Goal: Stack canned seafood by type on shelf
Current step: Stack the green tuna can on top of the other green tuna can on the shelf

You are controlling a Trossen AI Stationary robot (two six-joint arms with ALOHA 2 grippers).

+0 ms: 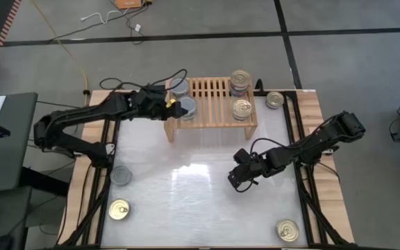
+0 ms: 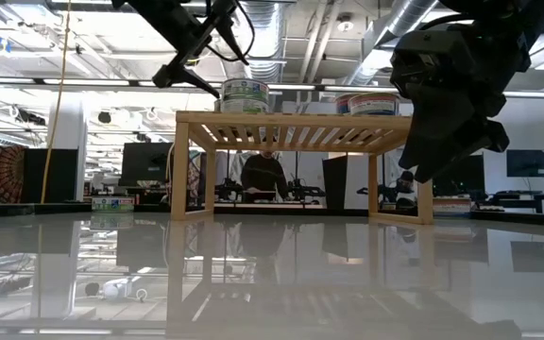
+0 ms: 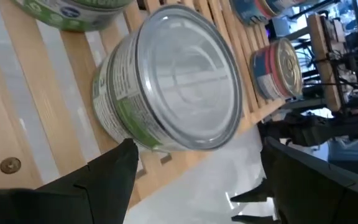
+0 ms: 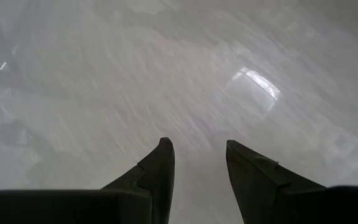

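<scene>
While seen from above hovering at the shelf (image 1: 210, 104), left gripper (image 1: 174, 107) wide open just left of a green-labelled silver tin (image 3: 166, 81) resting there, likely just placed; next, fetching another; right gripper (image 4: 197, 165) part-open, empty.

Yellow cable (image 1: 67, 52) (floor), seated person (image 2: 265, 176)

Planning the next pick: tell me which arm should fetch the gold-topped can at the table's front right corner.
Right. The right gripper hangs empty and open over bare table, nearer that gold-topped can. The left gripper is at the shelf, its fingers open beside a silver-topped can.
</scene>
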